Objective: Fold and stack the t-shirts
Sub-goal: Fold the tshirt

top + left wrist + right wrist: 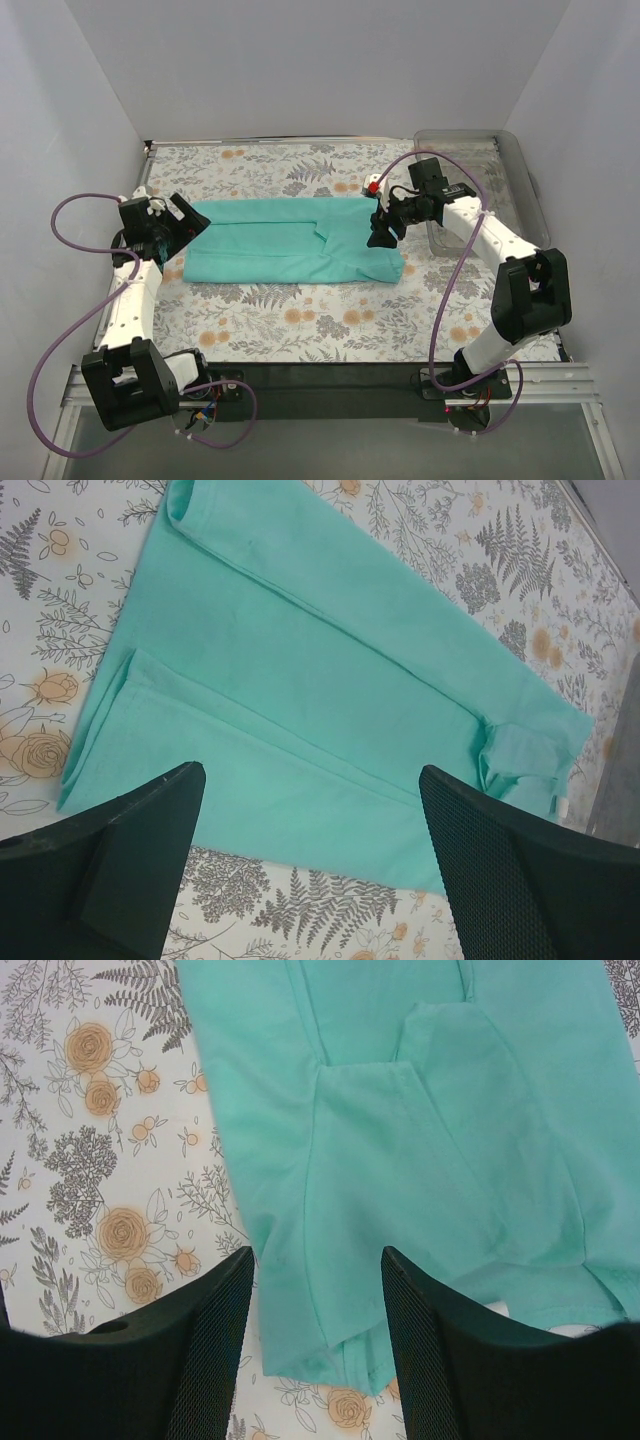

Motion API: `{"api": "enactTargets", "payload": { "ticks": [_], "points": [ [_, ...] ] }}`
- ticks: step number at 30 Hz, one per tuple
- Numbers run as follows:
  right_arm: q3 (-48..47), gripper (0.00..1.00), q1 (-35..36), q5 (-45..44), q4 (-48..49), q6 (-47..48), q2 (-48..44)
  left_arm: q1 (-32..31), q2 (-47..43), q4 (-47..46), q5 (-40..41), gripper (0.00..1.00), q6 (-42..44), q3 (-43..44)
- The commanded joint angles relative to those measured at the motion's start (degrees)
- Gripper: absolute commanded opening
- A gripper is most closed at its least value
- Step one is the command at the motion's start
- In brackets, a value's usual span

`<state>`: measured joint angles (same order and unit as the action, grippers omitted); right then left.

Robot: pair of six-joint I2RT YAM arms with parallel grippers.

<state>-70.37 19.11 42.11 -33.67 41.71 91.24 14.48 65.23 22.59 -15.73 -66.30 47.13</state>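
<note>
One teal-green t-shirt (295,240) lies flat in the middle of the floral-patterned counter (300,320), between the two arms. Both long sides appear already folded inward, making a long narrow band with overlapping layers and a small flap near its right end. By my judgement the task is roughly halfway: the crosswise folds that would shorten the band are not yet done, and no stack exists. Cloth looks soft, plain and mostly smooth, with slight creases. Left gripper (310,780) hovers over the band's left end, jaws wide and empty. Right gripper (318,1255) hovers over the right end, jaws partly parted, holding nothing.
</note>
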Motion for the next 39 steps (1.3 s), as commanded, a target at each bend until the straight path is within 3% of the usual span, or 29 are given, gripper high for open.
{"api": "enactTargets", "payload": {
  "ticks": [1,16,39],
  "points": [
    [0.5,0.52,-0.6,0.0,1.5,-1.4,0.4,0.2,-1.2,-0.4,-0.5,0.82,1.5,-0.9],
    [1.7,0.52,-1.4,-1.3,3.1,-2.1,1.1,0.2,7.3,-0.6,2.8,0.8,0.9,-0.4],
    [2.0,0.52,-2.6,-1.9,3.8,-3.8,1.6,0.2,3.7,-1.1,3.5,0.8,0.2,-1.1]
  ]
}}
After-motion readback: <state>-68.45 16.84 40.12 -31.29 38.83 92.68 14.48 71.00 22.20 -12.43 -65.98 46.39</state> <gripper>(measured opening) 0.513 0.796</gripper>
